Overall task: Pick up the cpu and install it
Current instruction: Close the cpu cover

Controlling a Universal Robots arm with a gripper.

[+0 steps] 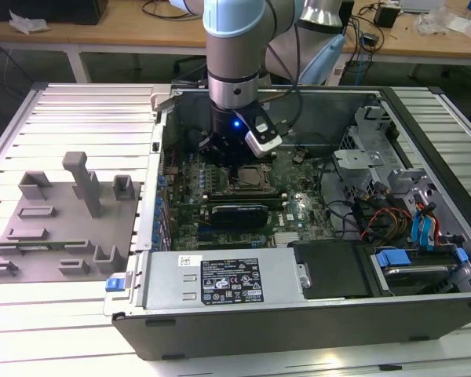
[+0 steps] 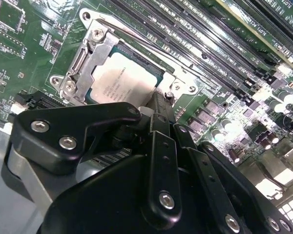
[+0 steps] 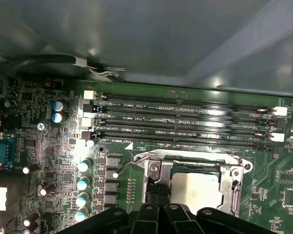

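You're in a robotics lab or workshop. An open computer case (image 1: 298,334) lies on a slatted aluminium tabletop (image 1: 78,118), its motherboard (image 1: 298,203) bare beneath the gripper (image 1: 237,163). Outside the case, well apart from the gripper, a grey fixture plate (image 1: 59,239) carries plastic blocks and posts. Beyond the robot arm (image 1: 235,47), wooden workbenches (image 1: 86,35) hold loose cables (image 1: 163,9).

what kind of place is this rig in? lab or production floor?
Most likely a robotics lab or test cell: an opened desktop computer case sits on a slatted metal table, a grey fixture plate lies beside it, and wooden workbenches with loose cables stand behind.
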